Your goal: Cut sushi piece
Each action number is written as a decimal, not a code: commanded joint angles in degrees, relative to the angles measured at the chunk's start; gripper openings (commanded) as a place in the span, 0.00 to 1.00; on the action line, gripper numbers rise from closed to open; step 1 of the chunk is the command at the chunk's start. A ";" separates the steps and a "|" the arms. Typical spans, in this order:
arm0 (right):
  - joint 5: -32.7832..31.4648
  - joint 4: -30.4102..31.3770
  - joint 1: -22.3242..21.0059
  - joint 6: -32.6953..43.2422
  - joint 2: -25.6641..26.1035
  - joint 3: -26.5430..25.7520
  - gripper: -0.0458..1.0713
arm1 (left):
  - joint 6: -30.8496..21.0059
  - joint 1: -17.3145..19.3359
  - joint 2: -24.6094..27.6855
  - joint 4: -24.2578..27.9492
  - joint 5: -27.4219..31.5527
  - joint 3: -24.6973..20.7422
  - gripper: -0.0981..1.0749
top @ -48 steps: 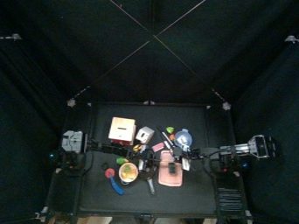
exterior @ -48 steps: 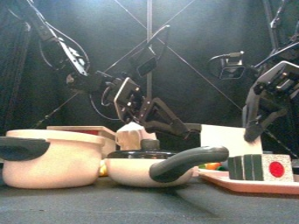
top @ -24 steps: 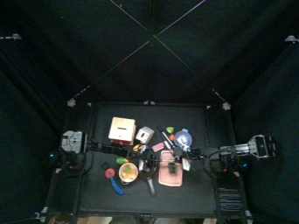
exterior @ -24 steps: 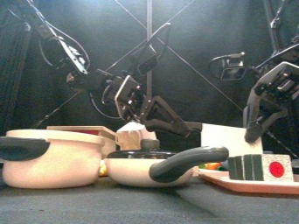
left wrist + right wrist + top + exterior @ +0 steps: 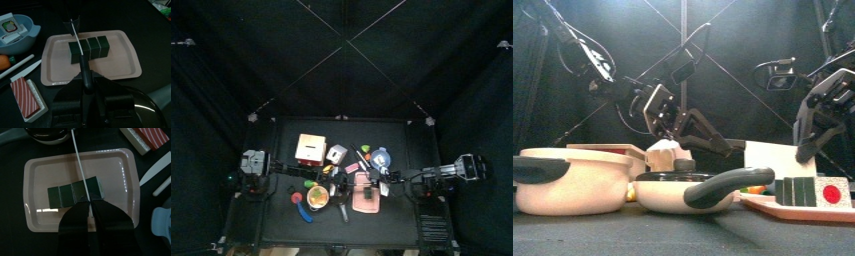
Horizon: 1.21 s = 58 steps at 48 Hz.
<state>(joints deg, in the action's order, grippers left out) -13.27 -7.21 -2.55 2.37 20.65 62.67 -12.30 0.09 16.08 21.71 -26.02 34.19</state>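
The left hand is holding the black handle of a knife, whose blade reaches out across the sushi roll close to one end. The right hand has its jaws closed on the far end of the blade, right over the same roll; I cannot tell whether it touches it. The roll lies near the middle of a pink tray on the black tabletop, seams already showing along it.

From here the worry is the roll skidding or turning under the blade with neither hand pinning it, so the cut lands off the seam. The blade's far end is also held between the right hand's tips, and a long stroke would move them with it. A hard press might shove the whole tray.

The tray's raised rim leaves some bare floor on every side of the roll. Beyond it things crowd in: a blue bowl, a white stick and a striped box on one side, a pan toward the front
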 commanded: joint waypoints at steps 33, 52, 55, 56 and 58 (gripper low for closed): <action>2.02 0.18 -1.85 -0.09 -4.92 1.58 0.32 | 0.26 -1.23 1.67 0.26 0.18 -0.62 0.44; 2.64 1.41 -2.55 -0.09 -7.29 1.32 0.32 | 0.18 0.18 2.81 0.26 0.18 -1.67 0.44; 2.55 2.02 -2.72 -0.09 -6.77 1.23 0.32 | 0.18 0.44 2.72 0.18 0.18 -1.67 0.44; 2.46 2.20 -2.90 -0.09 -6.59 1.23 0.32 | 0.26 0.53 2.72 0.26 0.18 -1.76 0.44; 2.37 2.46 -3.34 -0.09 -6.24 1.14 0.32 | 0.26 0.79 2.64 0.26 0.26 -1.85 0.44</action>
<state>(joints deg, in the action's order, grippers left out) -9.93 -5.54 -3.87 2.02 13.71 63.19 -12.22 1.14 19.69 21.71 -25.75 32.52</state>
